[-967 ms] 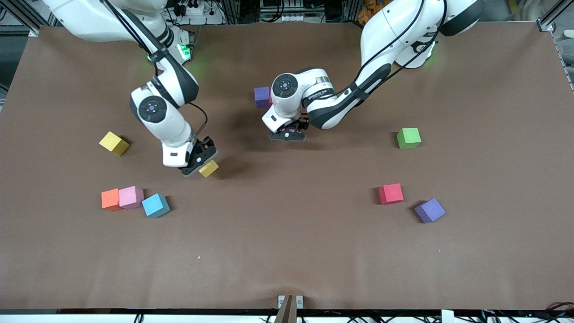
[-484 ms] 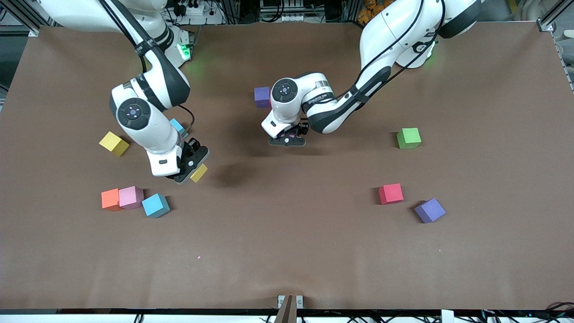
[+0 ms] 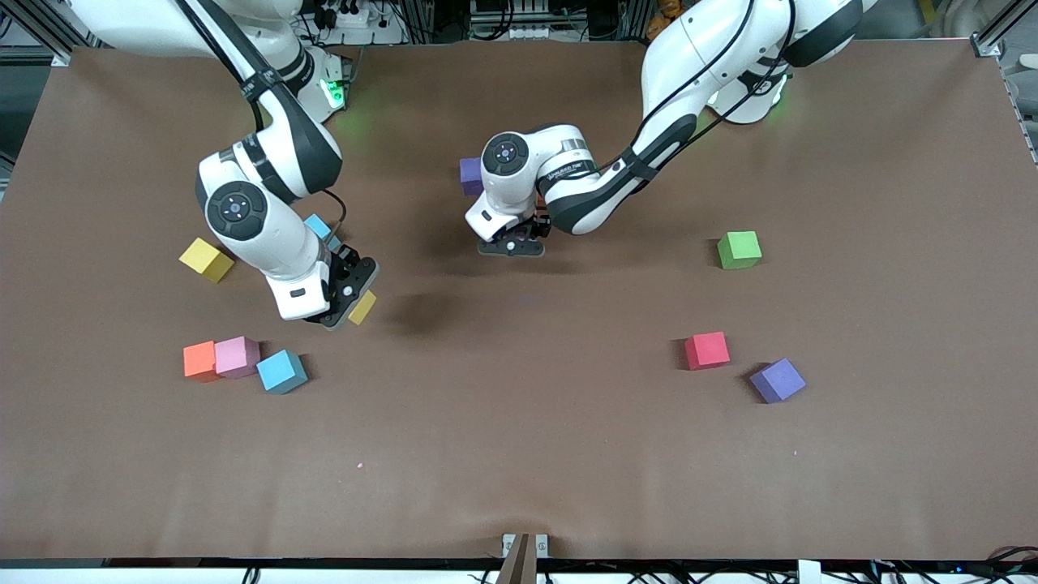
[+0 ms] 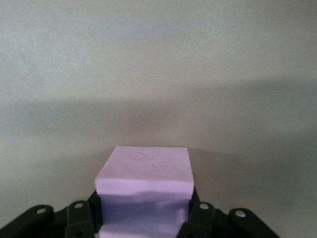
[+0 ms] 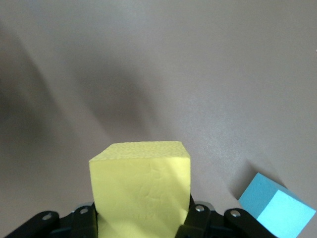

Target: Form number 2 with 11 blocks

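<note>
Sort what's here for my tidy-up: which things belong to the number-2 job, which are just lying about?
Job: yellow block in right gripper, pink block in left gripper, green block, red block, other loose blocks.
Lying about: pink crumb, metal bracket.

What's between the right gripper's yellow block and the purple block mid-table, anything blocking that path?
Nothing visible on the table between them. The right gripper holds the yellow block; only the left gripper, holding a pink block, hangs near the purple block.

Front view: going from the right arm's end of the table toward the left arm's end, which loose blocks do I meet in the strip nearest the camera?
orange block → pink block → blue block → red block → purple block
</note>
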